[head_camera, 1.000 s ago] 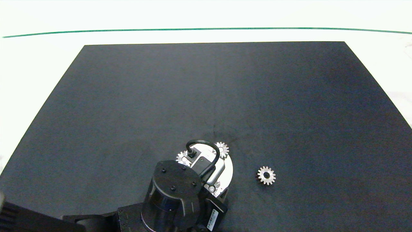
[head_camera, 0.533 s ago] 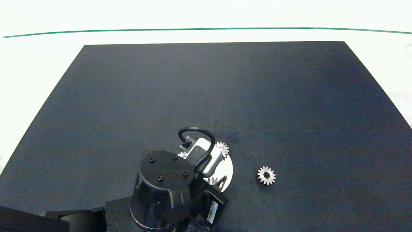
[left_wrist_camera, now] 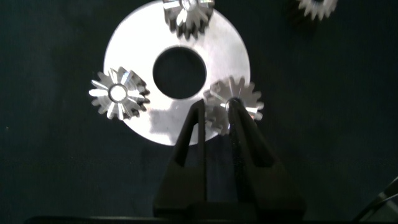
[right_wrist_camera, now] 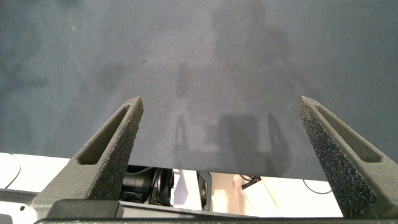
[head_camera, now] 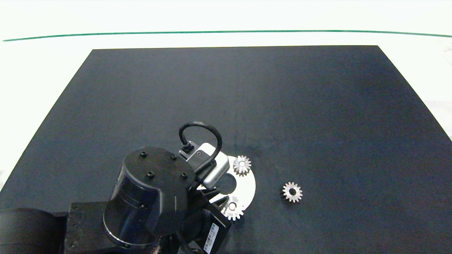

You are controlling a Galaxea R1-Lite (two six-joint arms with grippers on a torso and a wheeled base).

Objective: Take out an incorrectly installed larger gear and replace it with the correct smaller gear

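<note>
A silver disc plate [head_camera: 249,183] lies on the black mat and carries small silver gears. My left gripper [left_wrist_camera: 216,106] is above the larger gear [left_wrist_camera: 245,99], finer-toothed, at the plate's near edge [head_camera: 233,211]; one finger crosses the gear's centre and the other its rim. Two other gears sit on the plate [left_wrist_camera: 118,93] [left_wrist_camera: 186,15]; the head view shows only the far one [head_camera: 242,164]. The smaller gear [head_camera: 292,192], with stubbier teeth, lies loose on the mat right of the plate. My right gripper [right_wrist_camera: 227,102] hangs open over bare mat, outside the head view.
The black mat [head_camera: 247,98] spreads wide beyond and to the right of the plate. My left arm's bulky wrist [head_camera: 152,201] covers the plate's left part. White table surface with a green line [head_camera: 226,31] lies past the mat's far edge.
My left arm has swung left and up, uncovering most of the plate. The gear under its fingers is still at the plate's near rim. The loose gear has stayed put.
</note>
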